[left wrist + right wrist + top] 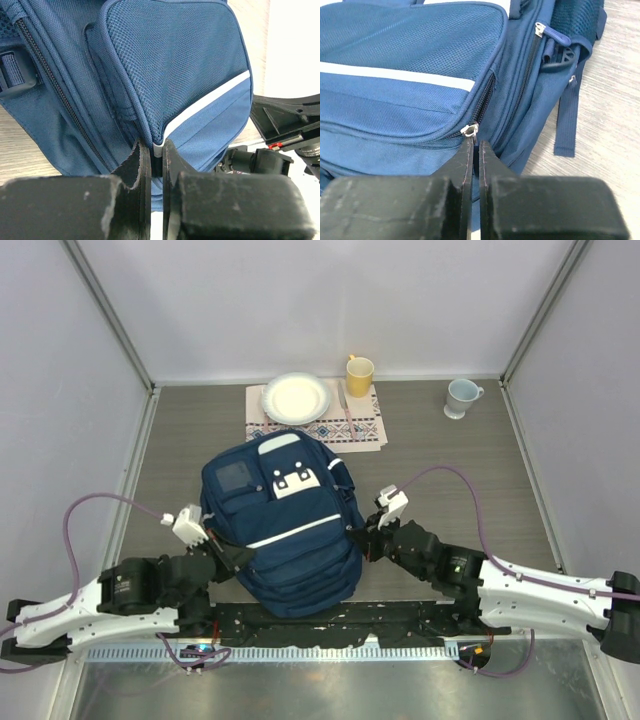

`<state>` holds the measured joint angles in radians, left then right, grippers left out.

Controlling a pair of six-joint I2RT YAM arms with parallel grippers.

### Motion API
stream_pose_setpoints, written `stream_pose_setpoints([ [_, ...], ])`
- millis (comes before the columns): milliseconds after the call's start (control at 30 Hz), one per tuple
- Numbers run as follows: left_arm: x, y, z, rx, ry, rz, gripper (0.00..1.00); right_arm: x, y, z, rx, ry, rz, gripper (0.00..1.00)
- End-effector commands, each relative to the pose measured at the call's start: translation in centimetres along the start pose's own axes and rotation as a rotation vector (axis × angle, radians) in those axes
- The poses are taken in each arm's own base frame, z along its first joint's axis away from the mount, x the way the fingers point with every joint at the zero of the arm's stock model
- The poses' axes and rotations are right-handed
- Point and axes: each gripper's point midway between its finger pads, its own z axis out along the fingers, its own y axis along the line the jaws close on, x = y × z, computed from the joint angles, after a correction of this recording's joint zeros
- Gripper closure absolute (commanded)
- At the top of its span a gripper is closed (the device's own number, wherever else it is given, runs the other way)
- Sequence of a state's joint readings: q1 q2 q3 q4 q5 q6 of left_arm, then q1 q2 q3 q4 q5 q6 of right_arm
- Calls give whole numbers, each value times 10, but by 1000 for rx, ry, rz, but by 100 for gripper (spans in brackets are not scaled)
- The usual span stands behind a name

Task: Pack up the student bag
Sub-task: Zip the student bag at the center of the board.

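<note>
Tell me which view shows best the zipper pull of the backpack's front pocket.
The right wrist view: the silver zipper pull is close and sharp, pinched by the right gripper. The top external view shows the whole backpack, but the pull is too small. The left wrist view misses it.

The student bag [283, 525] lies flat at the middle of the table [480, 480], with a gripper at each flank.

The left gripper [156, 150] sits at the bag's near-left side with a pocket edge between its fingers. The right gripper [476, 145] sits at the bag's right side with a zip pull [471, 131] between its fingertips. Behind the bag, a cloth mat [355, 430] lies against the far edge, carrying a plate [296, 397] on its left part. A mug [359, 373] stands at the mat's far edge, just right of the plate. A cup [461, 397] stands apart at far right.
</note>
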<state>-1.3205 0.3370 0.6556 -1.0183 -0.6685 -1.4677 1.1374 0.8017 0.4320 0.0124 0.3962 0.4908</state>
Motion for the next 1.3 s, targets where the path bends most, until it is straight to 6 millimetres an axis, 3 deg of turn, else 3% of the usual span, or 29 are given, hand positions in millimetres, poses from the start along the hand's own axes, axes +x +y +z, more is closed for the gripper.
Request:
stream_pose_setpoints([
  [0,-10,21,-2,-37,-45,144,100,-24,-29,0,111,-25,-211,99],
  [67,-3,13,2,-13,-21,170,100,-9,-18,0,62,77,-220,99],
  [200,12,-1,13,-14,31,277,100,6,0,-9,-21,110,-143,99],
  [300,29,-18,25,24,82,390,100,5,4,-22,-25,76,-116,99],
  [333,32,-28,29,63,80,396,100,9,14,-28,-54,83,-130,99],
  [467,34,-42,40,123,118,404,100,14,30,-38,-74,109,-172,99],
  [533,32,-50,46,163,143,372,100,22,38,-36,-73,135,-196,99],
  [567,20,-44,54,127,125,342,100,25,51,-40,-105,139,-214,99],
  [600,23,-43,57,126,165,345,100,23,52,-39,-85,122,-223,99],
  [733,-9,-44,70,73,123,304,100,40,56,-29,-43,154,-253,99],
  [867,-28,-41,80,1,114,267,100,38,67,-25,-82,122,-214,99],
  [967,-36,-43,80,-28,101,200,69,33,65,-24,-68,97,-202,99],
  [1000,-36,-44,80,-22,97,183,39,33,62,-23,-54,95,-206,99],
  [1067,-36,-47,73,2,85,107,29,34,55,-23,-26,97,-218,99],
  [1100,-32,-43,72,0,83,72,18,33,55,-24,-26,95,-217,99],
  [1267,-26,-39,53,74,44,-195,10,37,48,-23,-3,95,-205,99],
])
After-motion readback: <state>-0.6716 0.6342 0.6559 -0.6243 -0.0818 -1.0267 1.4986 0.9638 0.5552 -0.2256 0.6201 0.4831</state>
